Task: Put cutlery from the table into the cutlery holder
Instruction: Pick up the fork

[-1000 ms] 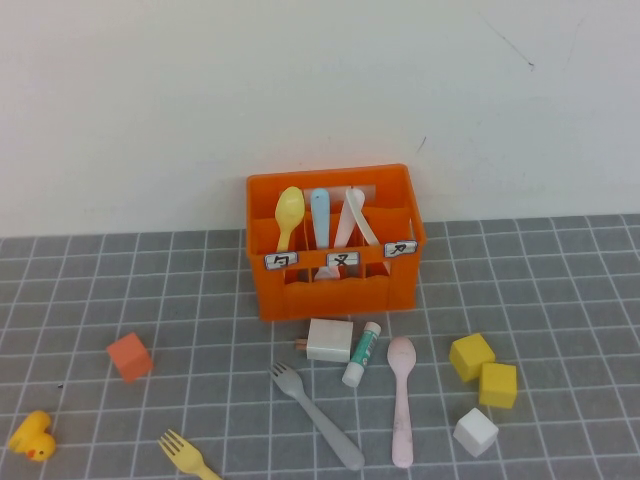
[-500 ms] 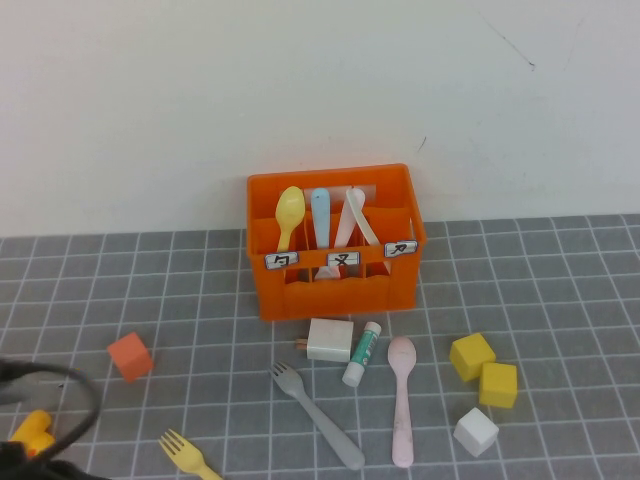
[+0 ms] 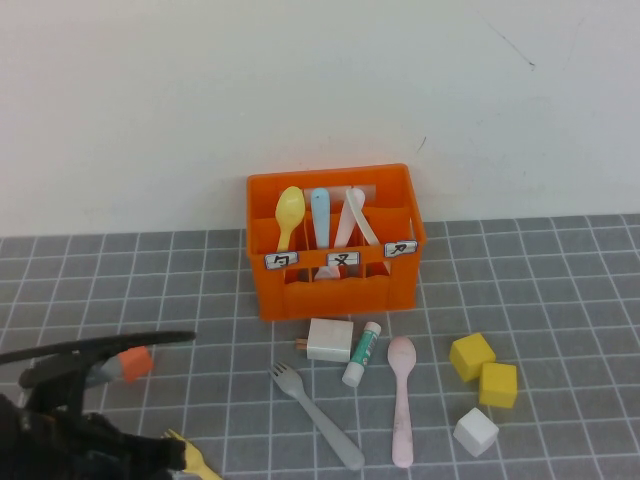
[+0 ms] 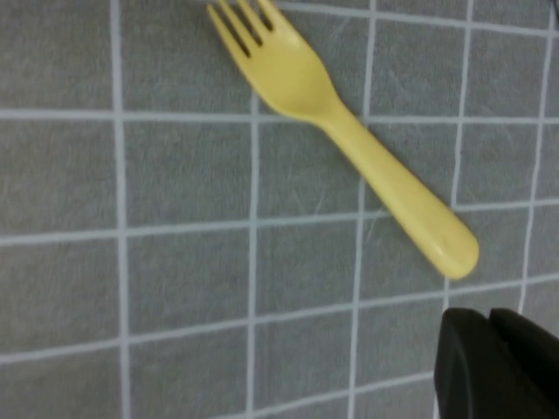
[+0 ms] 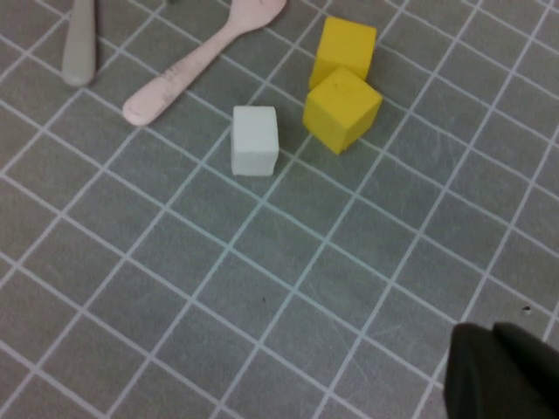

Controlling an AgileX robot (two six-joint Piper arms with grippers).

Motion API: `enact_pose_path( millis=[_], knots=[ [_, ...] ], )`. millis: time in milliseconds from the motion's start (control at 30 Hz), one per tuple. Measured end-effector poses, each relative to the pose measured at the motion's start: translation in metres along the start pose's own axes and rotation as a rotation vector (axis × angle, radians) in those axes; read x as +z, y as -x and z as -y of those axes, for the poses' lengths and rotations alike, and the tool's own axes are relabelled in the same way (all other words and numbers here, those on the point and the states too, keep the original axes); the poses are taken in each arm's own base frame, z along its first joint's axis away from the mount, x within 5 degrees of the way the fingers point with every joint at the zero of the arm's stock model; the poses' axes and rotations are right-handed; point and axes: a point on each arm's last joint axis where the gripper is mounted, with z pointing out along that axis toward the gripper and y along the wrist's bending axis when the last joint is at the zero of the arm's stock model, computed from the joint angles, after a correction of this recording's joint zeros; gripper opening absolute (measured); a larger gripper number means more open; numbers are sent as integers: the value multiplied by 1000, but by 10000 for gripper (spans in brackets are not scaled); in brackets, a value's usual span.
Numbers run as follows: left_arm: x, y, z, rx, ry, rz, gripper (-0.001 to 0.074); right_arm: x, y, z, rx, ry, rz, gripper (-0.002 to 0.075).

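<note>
The orange cutlery holder (image 3: 335, 290) stands at the back of the table by the wall. The grey fork (image 3: 318, 418) and pale pink spoon (image 3: 402, 400) lie in front of it; both also show in the right wrist view, the fork's handle (image 5: 79, 44) and the spoon (image 5: 201, 61). The yellow fork (image 4: 349, 148) lies flat on the tiles, and only part of it shows beside my left arm (image 3: 80, 430). My left gripper (image 4: 498, 367) is shut and empty, just short of the fork's handle end. My right gripper (image 5: 507, 375) is shut and empty above bare tiles.
A white block (image 3: 329, 340) and a white-and-green tube (image 3: 362, 354) lie in front of the holder. Two yellow cubes (image 3: 471, 356) and a white cube (image 3: 476, 432) sit right of the spoon. An orange cube (image 3: 135, 362) is partly behind the left arm. The holder has several pieces in it.
My left arm has come into the high view from the lower left and now covers the yellow duck and part of the yellow fork. Nothing on the table has moved.
</note>
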Motion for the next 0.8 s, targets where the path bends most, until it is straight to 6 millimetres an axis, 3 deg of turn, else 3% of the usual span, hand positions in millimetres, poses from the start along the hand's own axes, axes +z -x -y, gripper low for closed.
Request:
enact_pose_path(
  millis=[367,600,800],
  knots=[
    [37,6,23,-84,76,99,-1,0,0,0,1,3,4,-3],
    [62,26,27,-168,139,49,29,0,1,-1,8,10,13,-3],
    [78,24,20,-224,204,-32,88,0,1,-1,7,11,15,-3]
  ],
)
